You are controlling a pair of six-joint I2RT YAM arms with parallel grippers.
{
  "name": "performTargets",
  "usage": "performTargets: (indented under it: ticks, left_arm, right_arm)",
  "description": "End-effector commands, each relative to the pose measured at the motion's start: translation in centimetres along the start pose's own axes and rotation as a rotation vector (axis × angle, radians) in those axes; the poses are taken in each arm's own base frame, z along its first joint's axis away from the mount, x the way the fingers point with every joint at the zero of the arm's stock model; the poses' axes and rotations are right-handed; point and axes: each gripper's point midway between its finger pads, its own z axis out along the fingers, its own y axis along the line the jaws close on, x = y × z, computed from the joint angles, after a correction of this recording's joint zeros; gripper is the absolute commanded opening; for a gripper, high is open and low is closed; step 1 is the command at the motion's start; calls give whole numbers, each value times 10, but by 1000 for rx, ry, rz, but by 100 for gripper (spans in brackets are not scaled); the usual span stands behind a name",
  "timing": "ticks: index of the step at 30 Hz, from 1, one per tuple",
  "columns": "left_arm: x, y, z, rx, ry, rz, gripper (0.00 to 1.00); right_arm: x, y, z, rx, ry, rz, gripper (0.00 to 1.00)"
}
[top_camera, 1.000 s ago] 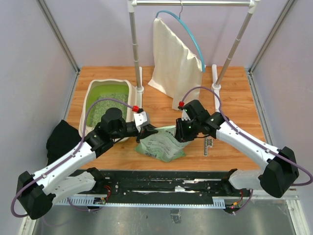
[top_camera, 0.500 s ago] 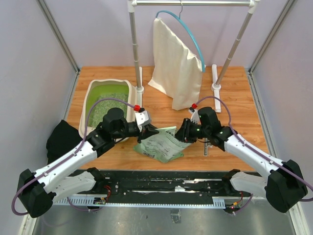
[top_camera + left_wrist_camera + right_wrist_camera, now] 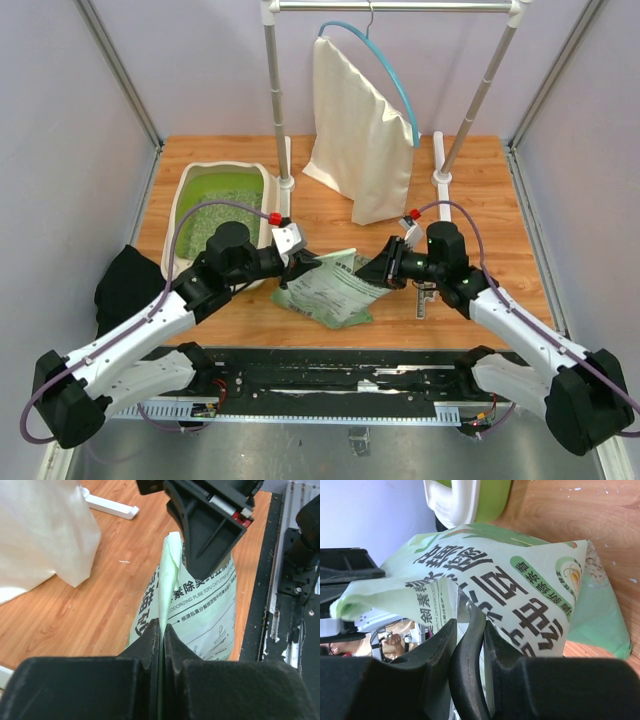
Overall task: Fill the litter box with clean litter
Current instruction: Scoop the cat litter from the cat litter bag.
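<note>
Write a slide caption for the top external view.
Right gripper holds a black tool and left gripper clamps an edge of the green printed plastic bag beside the beige plastic litter box holding pale green-grey granules.

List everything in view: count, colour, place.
table: one, wooden brown
rack: one, white-grey, back of table
cloth bag: one, cream, hanging on rack
hanger: one, teal, on rack
litter box: one, beige with lime-green inside, far left of table
clean litter: one patch, pale green-grey, inside litter box
green bag: one, printed, near middle of table
black cloth: one, table's left edge
small grey item: one, right of green bag
left gripper: black, shut on green bag
right gripper: black, shut on a black tool
</note>
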Motion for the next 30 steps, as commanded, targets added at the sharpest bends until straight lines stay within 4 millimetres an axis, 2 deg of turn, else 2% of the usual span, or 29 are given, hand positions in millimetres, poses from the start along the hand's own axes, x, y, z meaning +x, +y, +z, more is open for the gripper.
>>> performTargets:
  ticks: [1,18,30]
  left_arm:
    - [-23,10,-8,-74,-68,49,0]
    - [-32,16,-23,-142,-106,101,1]
    - [-31,16,-29,-157,-114,119,0]
  right_arm:
    - [-17,23,-16,-88,-75,-21,1]
    - [-38,30,-78,15,-240,-91,1]
    - [-44,42,-101,-52,-236,-58,1]
